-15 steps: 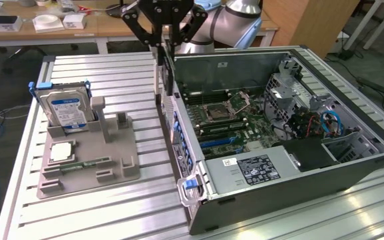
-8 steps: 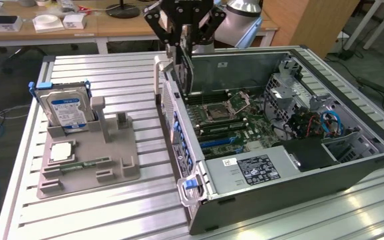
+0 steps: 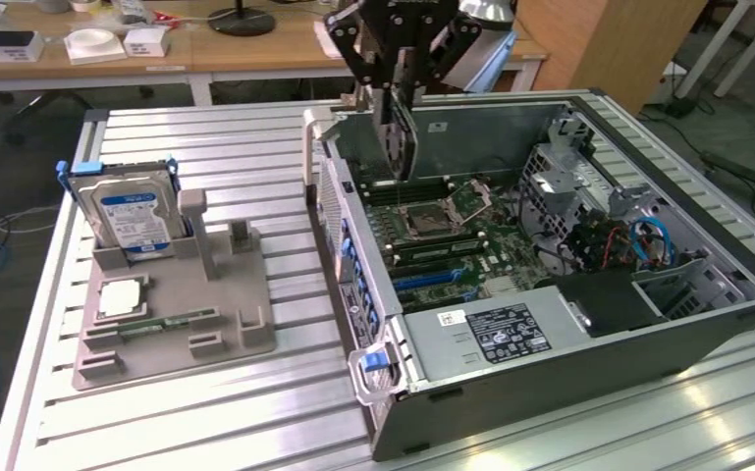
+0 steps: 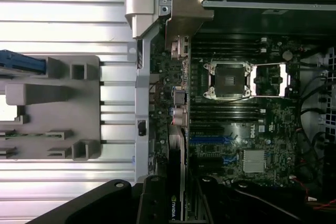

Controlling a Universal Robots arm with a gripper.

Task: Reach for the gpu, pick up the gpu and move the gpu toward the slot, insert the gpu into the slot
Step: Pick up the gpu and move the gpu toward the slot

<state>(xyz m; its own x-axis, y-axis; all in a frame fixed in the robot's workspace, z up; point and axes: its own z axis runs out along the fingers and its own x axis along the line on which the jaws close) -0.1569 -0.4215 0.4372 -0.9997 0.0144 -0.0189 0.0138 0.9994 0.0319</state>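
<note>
The gpu hangs upright and edge-on, a thin dark card, with my gripper shut on its top edge. It is held above the open computer case, over the port edge of the green motherboard near the rear wall, its lower edge apart from the board. In the wrist view the gpu runs from between my black fingers out to its metal end bracket. The slot, a long blue connector, lies on the board beside the card's line.
The square CPU socket sits off to the side of the card. A power supply and cables fill the case's near and right parts. On the exterior view's left, a grey fixture holds a blue-labelled hard drive and a memory stick.
</note>
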